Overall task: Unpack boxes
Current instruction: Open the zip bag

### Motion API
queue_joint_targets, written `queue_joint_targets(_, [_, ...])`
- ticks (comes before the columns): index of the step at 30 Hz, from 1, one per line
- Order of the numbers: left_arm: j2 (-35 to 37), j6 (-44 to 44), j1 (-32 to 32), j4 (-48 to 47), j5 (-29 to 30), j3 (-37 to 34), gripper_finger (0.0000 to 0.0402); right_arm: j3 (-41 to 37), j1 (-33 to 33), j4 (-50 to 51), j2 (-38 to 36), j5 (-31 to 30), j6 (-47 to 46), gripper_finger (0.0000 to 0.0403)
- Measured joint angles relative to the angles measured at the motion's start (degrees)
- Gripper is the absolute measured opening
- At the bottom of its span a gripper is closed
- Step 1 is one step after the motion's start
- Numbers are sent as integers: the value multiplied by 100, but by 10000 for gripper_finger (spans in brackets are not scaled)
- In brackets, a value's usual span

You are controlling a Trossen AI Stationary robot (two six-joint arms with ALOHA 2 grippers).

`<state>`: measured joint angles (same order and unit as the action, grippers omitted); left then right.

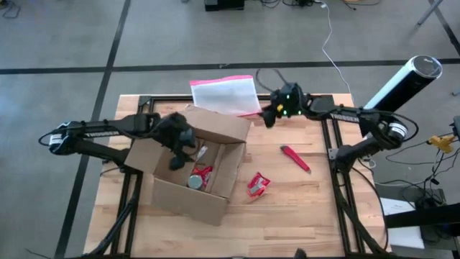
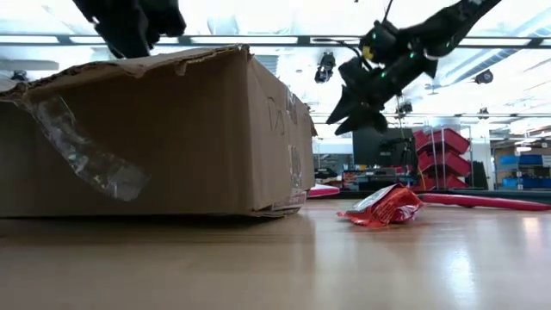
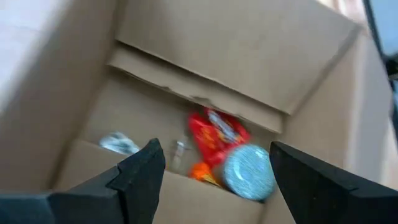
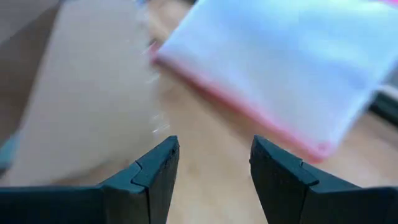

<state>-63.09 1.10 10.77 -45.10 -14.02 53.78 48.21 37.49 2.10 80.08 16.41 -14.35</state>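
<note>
Left end effector [image 1: 177,160] hangs over the open cardboard box [image 1: 215,128], fingers spread apart, nothing between them. From its wrist view the box floor shows a red snack packet [image 3: 214,134], a round light-blue lid or can top [image 3: 249,172] touching it, and a small clear wrapper [image 3: 118,144] off to one side.

Box sits on the left-centre of the wooden table [image 1: 302,208], flaps up, a strip of clear tape [image 2: 86,155] dangling from one torn edge.

Right end effector [image 1: 269,115] raised above the table's far edge, just beside the box's far corner, fingers released and empty. Below it, a pink-edged translucent pouch [image 1: 224,93] lies flat at the far side of the table, close to the box flap.

On the bare table to the right of the box: another red packet [image 1: 257,184], crumpled, and a red utility knife [image 1: 295,157] farther right, well apart from the box.
</note>
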Motion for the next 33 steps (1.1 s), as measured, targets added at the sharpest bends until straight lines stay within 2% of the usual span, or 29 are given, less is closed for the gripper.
queue_joint_targets(4, [21, 110, 503, 441, -4, 0, 274, 0, 575, -610, 434, 62, -287, 176])
queue_joint_targets(9, [21, 63, 859, 1177, -184, 0, 274, 104, 980, -1114, 1250, 500, -743, 185])
queue_joint_targets(13, [24, -92, 928, 1422, -195, 0, 274, 570, 1052, -1143, 1941, 818, -824, 211])
queue_joint_targets(17, [24, -222, 928, 1418, -199, 0, 274, 1205, 1074, -1127, 2542, 852, -745, 240])
queue_joint_targets(20, [34, -439, 928, 1417, -199, 0, 274, 1758, 1161, -810, 2907, 760, -627, 257])
queue_joint_targets(26, [99, -633, 928, 1407, -262, 0, 274, 2700, 1338, 606, 3340, 550, -13, 267])
queue_joint_targets(30, [107, -554, 939, 1401, -252, 0, 274, 2933, 1391, 1439, 3363, 520, 203, 262])
queue_joint_targets(33, [91, -398, 939, 1405, -171, 0, 274, 2933, 1394, 1651, 3363, 514, 209, 256])
